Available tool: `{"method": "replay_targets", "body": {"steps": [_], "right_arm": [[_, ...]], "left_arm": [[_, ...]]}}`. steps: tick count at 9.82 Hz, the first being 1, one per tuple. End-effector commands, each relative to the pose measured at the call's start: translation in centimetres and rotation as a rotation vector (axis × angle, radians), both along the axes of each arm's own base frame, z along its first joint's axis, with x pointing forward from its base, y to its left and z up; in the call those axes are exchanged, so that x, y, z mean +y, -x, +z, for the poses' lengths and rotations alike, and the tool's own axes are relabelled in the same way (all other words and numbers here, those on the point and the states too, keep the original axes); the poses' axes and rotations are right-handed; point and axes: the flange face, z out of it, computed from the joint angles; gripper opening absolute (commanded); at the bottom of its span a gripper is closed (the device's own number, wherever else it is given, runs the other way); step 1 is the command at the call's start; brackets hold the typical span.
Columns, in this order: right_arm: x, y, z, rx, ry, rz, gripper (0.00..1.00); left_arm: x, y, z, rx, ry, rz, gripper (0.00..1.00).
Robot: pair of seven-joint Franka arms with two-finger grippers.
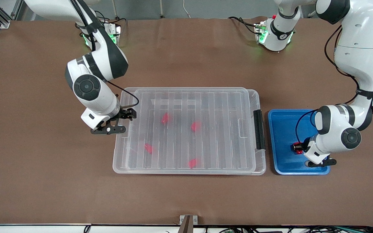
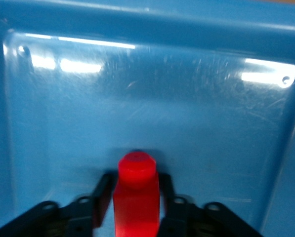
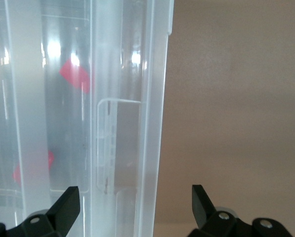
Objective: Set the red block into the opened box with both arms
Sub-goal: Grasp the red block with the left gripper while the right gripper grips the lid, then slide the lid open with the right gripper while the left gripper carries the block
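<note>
Left gripper (image 2: pixel 135 217) down in the blue tray (image 1: pixel 278 129), at three o'clock from the box (image 1: pixel 189 94), fingers (image 2: pixel 102 197) closing on the red block (image 2: pixel 136 195). Long axis lying flat across the fingers, narrower rounded stub toward the top of the left wrist view. Right gripper (image 1: pixel 119 120) spread wide, holding nothing, straddling the box's short rim at nine o'clock. Ribbed lid (image 1: pixel 206 106) lying on the box; four more red blocks (image 1: pixel 165 118) showing through it.

Red block (image 2: pixel 136 190); blue tray (image 1: pixel 282 129); clear box (image 1: pixel 121 161), ribbed translucent lid (image 1: pixel 206 106), black latch (image 1: pixel 259 129); brown table (image 1: pixel 44 178).
</note>
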Motion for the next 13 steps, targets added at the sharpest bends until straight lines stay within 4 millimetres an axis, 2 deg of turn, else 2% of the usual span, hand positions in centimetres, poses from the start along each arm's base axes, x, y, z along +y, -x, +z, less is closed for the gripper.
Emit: {"method": "replay_targets", "body": {"steps": [1, 2, 3, 4, 6, 8, 9, 10, 13], "right_arm": [[-0.5, -0.4, -1.2, -0.014, 0.011, -0.015, 1.0], [-0.3, -0.6, -2.2, -0.016, 0.01, -0.009, 1.0], [-0.8, -0.9, -2.3, -0.02, 0.021, -0.009, 1.0], [-2.2, -1.4, -2.3, -0.024, 0.03, -0.025, 1.0], [-3.7, -2.0, -2.2, -0.035, 0.052, -0.031, 1.0], [-5.6, -2.6, -2.2, -0.038, 0.067, -0.037, 1.0], [-5.9, -2.7, -2.3, -0.039, 0.073, -0.034, 1.0], [-6.7, -2.9, -2.3, -0.035, 0.086, -0.018, 1.0], [-11.0, -3.6, -1.8, 0.003, 0.098, 0.012, 1.0]], "left_arm": [[0.0, -0.2, 1.9, 0.006, -0.019, 0.002, 0.03], [-1.0, -0.5, 5.7, 0.02, -0.015, 0.003, 0.0], [-2.9, -0.5, 9.7, 0.053, -0.017, -0.003, 0.0], [-4.9, 0.1, 13.8, 0.079, -0.015, -0.004, 0.0], [-10.3, 1.5, 19.7, 0.077, 0.012, -0.009, 0.0], [-15.0, 3.3, 22.4, 0.095, 0.027, 0.002, 0.0], [-18.4, 4.2, 23.1, 0.1, 0.037, 0.052, 0.0], [-21.6, 5.2, 23.4, 0.101, 0.038, 0.096, 0.0], [-28.7, 7.5, 23.4, 0.092, 0.037, 0.157, 0.0]]}}
